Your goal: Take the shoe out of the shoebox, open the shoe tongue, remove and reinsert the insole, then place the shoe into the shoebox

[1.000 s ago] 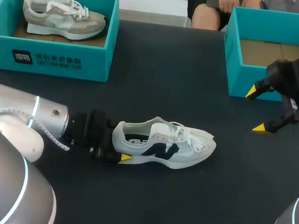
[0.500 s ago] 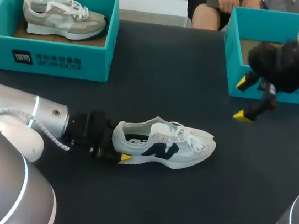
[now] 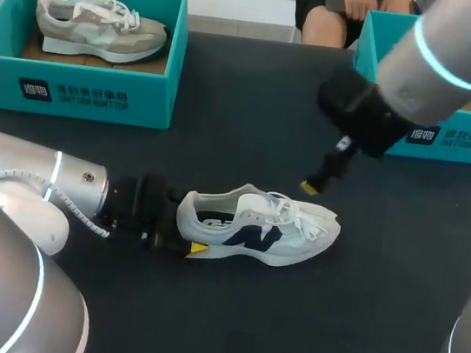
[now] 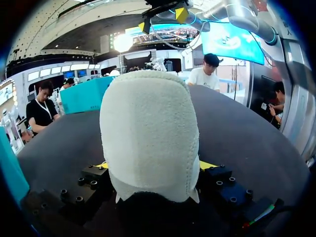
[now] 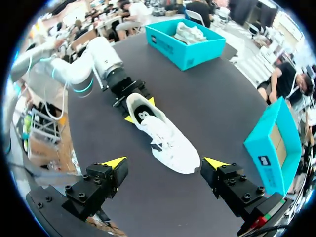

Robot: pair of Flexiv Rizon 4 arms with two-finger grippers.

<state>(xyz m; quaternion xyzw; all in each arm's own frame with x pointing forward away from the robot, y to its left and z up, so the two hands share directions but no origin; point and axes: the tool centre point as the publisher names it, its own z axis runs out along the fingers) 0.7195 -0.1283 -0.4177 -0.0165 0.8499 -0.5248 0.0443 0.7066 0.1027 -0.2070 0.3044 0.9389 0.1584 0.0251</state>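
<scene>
**White shoe on the table, held at the heel by the left gripper**

The white shoe [image 3: 259, 224] with a dark side mark stands upright on its sole on the black table [image 3: 223, 324]. It sits roughly midway between the left and right edges and somewhat nearer the front edge. Its toe points toward the right edge and its heel toward the left.

The left gripper [image 3: 186, 227] is at the heel, low over the table. In the left wrist view a yellow tip shows on each side of the heel. Both appear to press against it, though the contact itself is hidden behind the heel, so the grip looks closed on the shoe.

The right gripper [image 5: 165, 163] hangs above the shoe's front half, clear of it. Its fingers are spread wide with nothing between them.

A teal shoebox [image 5: 269, 148] with a bare cardboard floor stands at the far right corner of the table, well apart from the shoe. A second teal box [image 3: 72, 88] at the far left corner holds a grey sneaker [image 3: 99, 26].
</scene>
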